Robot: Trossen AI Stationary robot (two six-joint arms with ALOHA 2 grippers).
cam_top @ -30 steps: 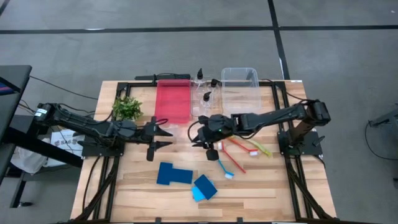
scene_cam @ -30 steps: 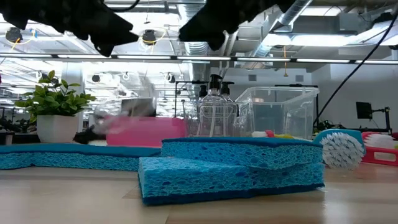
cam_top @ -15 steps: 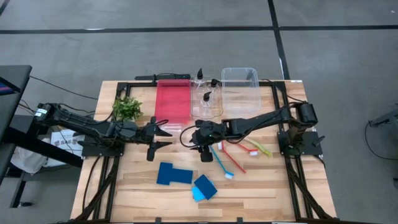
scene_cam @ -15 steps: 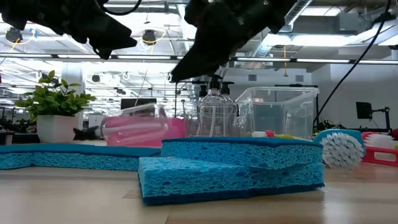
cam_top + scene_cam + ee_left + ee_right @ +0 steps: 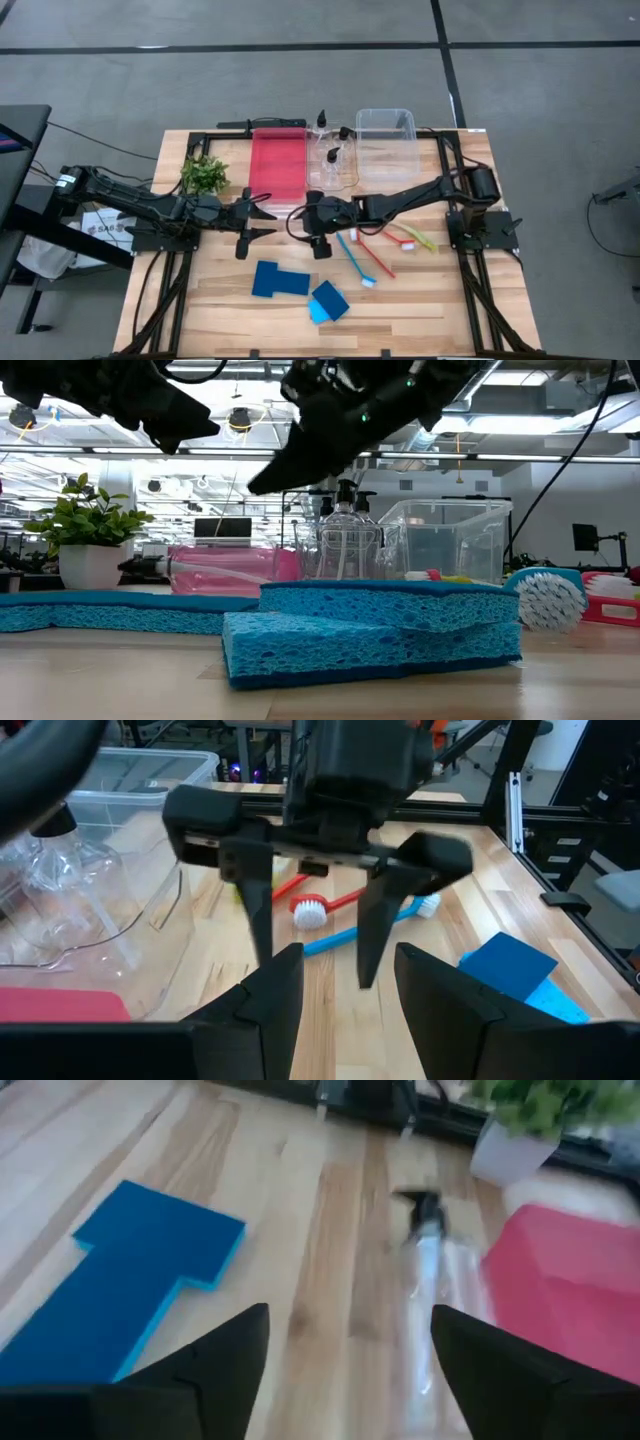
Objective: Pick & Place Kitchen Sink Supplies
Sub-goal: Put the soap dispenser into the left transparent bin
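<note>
The step in hand looked like a pick of the lying bottle (image 5: 432, 1276), a clear one with a black pump top that lay on its side on the worktop (image 5: 420, 290), just beside the red bin (image 5: 277, 162). The right end effector (image 5: 314, 963) hung over it at the centre of the high view with its fingers spread wide and nothing between them. The left end effector (image 5: 268, 217) waited close by on the left, also open and empty.

To do it well, I judged that the right fingers should drop astride the bottle's round body, across its width, not on the thin pump neck. The clear plastic would likely be slick and prone to roll, so a centred, level close mattered. The descent needed to stay clear of the red bin's wall and of the left arm's near fingers. The lift should be straight up before any sideways travel.

Counted in the high view:
- Three upright bottles (image 5: 333, 157) at upper centre, beside the clear bin (image 5: 386, 130), which with the lying one made four.
- Four sponges at lower centre, three dark sponges (image 5: 280, 279) and a light sponge (image 5: 328, 300).
- Four brushes right of centre: the blue brush (image 5: 353, 262), the two red brushes (image 5: 378, 250) and the yellow-green brush (image 5: 418, 238).
- One plant (image 5: 204, 175) at the left.
</note>
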